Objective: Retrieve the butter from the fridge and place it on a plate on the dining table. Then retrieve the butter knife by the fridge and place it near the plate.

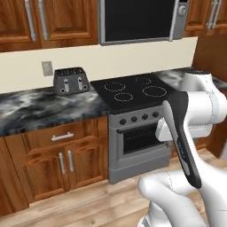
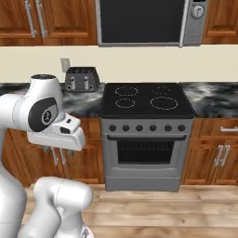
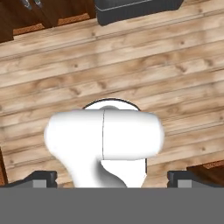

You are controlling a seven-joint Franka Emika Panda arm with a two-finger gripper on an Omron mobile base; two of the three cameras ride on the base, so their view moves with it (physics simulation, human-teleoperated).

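Observation:
The butter, the fridge, the plate, the dining table and the butter knife are out of view. My gripper [image 3: 111,177] points down at the wooden floor [image 3: 131,65]. Its two dark fingertips [image 3: 43,178] stand far apart at the bottom corners of the hand view. It is open, with nothing between the fingers. In both base views the white arm [image 1: 195,106] is folded up close to the base, in front of the kitchen units.
Straight ahead stands a black cooktop [image 1: 128,91] over a grey oven [image 1: 137,142]. A dark toaster [image 1: 69,80] sits on the marbled counter [image 1: 35,108] to its left. A microwave [image 1: 139,20] and wooden cabinets [image 1: 48,20] hang above.

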